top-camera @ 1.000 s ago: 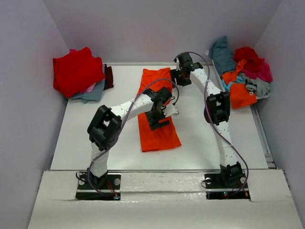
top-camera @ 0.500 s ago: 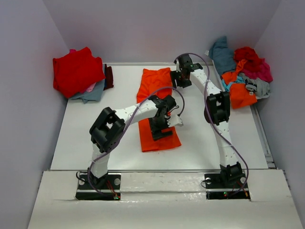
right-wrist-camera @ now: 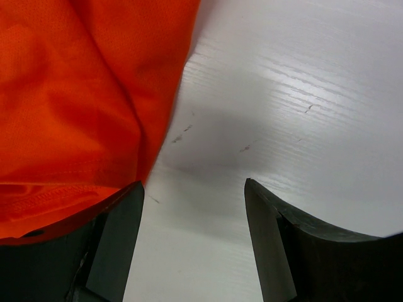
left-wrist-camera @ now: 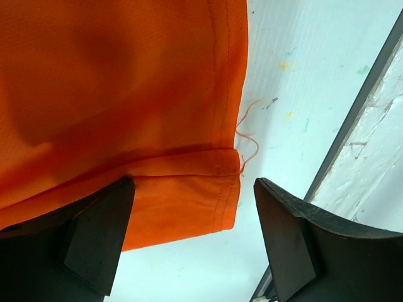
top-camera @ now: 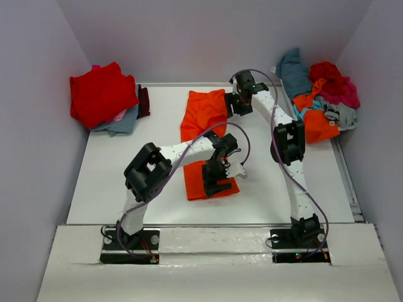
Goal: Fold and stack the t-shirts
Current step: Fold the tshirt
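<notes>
Cloth soft and light: orange t-shirt (top-camera: 200, 116) in a long strip on the desk (top-camera: 126, 170). Left hand (top-camera: 217, 184) wide open above its near hem corner; right hand (top-camera: 232, 105) open beside its far edge. Likely wants pinching at corners.

Overhead camera looks down on the whole table (top-camera: 126, 163) from high above the orange t-shirt (top-camera: 201, 110); both wrist cameras face down, close above the shirt's edges. All three views share that shirt.
</notes>
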Action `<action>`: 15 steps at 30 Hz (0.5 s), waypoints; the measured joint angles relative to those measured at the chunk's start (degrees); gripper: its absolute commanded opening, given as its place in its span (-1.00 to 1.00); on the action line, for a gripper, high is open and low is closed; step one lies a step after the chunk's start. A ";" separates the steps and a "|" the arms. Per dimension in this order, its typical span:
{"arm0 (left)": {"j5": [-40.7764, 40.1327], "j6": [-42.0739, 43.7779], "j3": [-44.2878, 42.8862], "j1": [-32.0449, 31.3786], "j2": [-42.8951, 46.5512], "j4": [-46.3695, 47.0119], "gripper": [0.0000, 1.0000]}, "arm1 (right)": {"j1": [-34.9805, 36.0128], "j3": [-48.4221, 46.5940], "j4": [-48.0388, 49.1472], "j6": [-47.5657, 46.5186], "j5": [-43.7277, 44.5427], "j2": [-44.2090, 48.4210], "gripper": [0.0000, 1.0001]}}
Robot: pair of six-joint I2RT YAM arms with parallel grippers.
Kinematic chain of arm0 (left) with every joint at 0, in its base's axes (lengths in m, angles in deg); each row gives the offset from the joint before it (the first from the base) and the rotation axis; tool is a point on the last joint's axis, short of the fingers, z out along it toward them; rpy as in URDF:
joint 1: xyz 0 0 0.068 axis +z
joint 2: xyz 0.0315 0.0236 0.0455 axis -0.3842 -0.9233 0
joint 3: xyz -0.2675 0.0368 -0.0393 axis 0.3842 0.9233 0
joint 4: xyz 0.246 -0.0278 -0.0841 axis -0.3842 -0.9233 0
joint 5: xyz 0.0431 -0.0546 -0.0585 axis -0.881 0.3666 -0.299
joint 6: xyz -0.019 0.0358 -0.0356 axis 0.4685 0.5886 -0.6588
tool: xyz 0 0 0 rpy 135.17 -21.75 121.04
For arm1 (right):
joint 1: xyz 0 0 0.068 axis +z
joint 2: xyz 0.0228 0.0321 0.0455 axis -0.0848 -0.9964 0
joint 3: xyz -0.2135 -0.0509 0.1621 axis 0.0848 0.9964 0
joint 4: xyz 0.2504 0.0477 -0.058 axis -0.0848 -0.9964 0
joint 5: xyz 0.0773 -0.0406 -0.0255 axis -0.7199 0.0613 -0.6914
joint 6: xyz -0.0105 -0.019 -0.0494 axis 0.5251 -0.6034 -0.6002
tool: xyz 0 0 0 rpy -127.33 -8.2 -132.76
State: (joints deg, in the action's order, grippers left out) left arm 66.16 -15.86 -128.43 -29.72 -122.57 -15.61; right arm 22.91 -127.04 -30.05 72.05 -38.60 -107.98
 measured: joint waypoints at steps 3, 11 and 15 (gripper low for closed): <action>0.55 0.17 -0.07 -0.20 -1.22 -0.09 0.76 | -0.02 3.19 0.09 0.00 -0.42 2.38 0.41; -2.14 -5.62 -0.07 -0.09 1.88 4.48 0.78 | 0.00 17.16 -1.07 -0.02 -2.16 14.75 0.41; -5.42 -8.26 0.83 0.48 6.91 7.17 0.79 | 0.00 23.69 -2.62 -0.26 -3.91 21.16 0.40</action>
State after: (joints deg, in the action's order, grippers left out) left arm 60.74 -24.13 -127.60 -29.24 -115.66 -8.44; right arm 22.91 -103.34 -32.67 71.78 -42.52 -86.82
